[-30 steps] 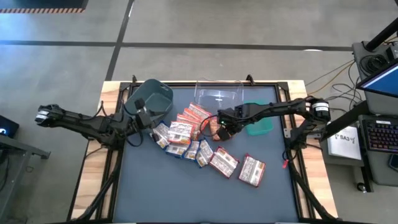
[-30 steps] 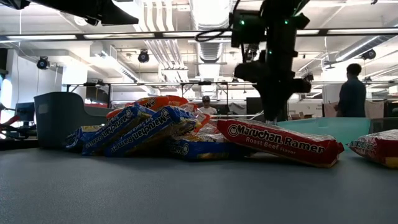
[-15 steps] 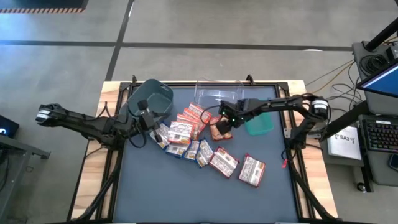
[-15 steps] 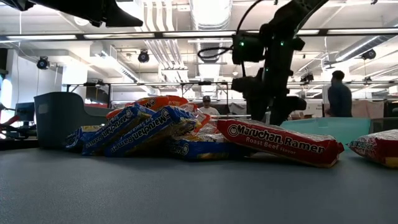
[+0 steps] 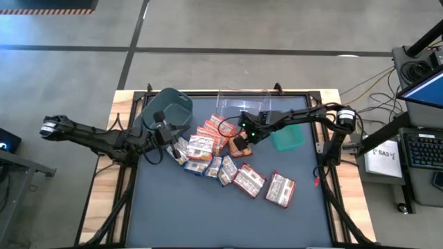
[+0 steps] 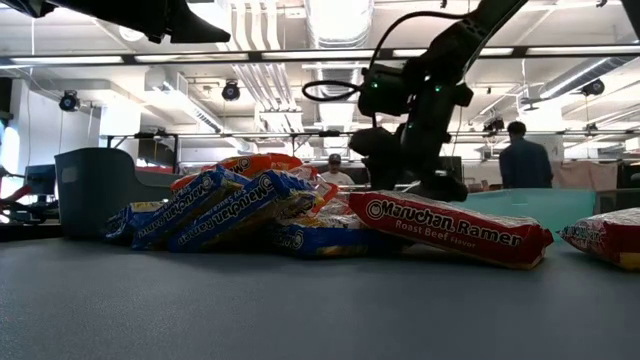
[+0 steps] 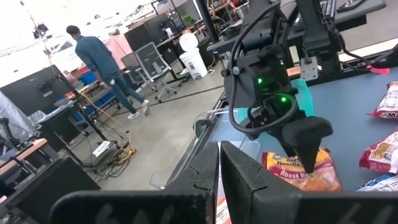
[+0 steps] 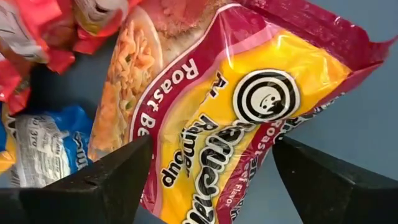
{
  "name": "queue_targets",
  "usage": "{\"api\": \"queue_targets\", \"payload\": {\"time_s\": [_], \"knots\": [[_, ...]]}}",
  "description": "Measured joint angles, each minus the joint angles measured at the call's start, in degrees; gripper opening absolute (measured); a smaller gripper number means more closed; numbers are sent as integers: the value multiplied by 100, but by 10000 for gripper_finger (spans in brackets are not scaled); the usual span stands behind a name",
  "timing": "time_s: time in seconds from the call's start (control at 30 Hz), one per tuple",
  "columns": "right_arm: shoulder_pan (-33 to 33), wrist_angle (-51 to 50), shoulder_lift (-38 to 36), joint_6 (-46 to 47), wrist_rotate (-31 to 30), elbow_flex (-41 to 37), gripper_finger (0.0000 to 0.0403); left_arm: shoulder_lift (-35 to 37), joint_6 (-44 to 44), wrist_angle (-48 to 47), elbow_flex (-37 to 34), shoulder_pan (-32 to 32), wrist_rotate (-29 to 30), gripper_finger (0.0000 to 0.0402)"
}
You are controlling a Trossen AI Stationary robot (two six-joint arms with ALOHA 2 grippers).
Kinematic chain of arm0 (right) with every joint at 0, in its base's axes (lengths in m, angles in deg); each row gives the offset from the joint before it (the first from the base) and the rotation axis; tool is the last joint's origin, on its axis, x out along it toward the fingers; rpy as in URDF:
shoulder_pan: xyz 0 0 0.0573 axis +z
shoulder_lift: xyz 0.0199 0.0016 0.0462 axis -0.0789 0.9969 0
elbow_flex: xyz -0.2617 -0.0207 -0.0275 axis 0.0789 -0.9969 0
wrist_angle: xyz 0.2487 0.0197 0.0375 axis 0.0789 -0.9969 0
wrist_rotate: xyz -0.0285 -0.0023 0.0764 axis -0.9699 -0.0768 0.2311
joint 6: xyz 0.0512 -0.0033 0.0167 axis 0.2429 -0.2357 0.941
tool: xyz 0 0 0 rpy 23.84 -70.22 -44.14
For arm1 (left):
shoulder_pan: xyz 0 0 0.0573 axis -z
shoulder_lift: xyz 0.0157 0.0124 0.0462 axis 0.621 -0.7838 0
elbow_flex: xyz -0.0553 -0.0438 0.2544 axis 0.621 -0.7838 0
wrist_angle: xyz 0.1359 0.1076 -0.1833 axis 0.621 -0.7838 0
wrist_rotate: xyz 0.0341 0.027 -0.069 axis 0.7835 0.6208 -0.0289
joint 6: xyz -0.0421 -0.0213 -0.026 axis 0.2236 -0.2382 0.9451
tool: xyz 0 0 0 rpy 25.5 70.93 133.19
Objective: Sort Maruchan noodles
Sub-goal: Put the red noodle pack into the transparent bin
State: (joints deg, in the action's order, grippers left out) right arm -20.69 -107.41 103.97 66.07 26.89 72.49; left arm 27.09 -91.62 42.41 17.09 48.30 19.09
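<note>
At centre-left of the high view, the left gripper [image 5: 160, 131] hangs beside the rectangular grey plastic bin [image 5: 171, 108], its fingers [image 7: 205, 171] pressed together on nothing. The flat plastic Maruchan noodle packets [image 5: 208, 149] lie heaped mid-frame. Just right of centre, the right gripper [image 5: 241, 140] hovers with jaws spread wide over a maroon-and-yellow Roast Beef packet [image 8: 236, 118], gripping nothing.

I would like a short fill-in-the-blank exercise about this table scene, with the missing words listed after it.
1. The right gripper hovers with its fingers ____ over a Roast Beef packet.
2. The left gripper is ____ and rests beside the grey bin.
3. The green bin lies on the table's ____ side in the high view.

Missing words: open; shut; right
</note>
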Motion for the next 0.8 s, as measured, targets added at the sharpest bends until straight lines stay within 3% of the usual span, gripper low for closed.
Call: {"api": "queue_targets", "payload": {"time_s": [0.13,0.4,0.6,0.8], "knots": [[0,100,6,4,-15,0,286,0,0,0,0,0,2,0],[4,390,6,59,-50,0,131,-13,2,-2,0,0,3,0],[23,424,-1,74,-15,0,37,-13,26,-2,0,0,4,0],[84,557,-9,35,-75,0,9,-14,28,-2,0,0,4,0]]}}
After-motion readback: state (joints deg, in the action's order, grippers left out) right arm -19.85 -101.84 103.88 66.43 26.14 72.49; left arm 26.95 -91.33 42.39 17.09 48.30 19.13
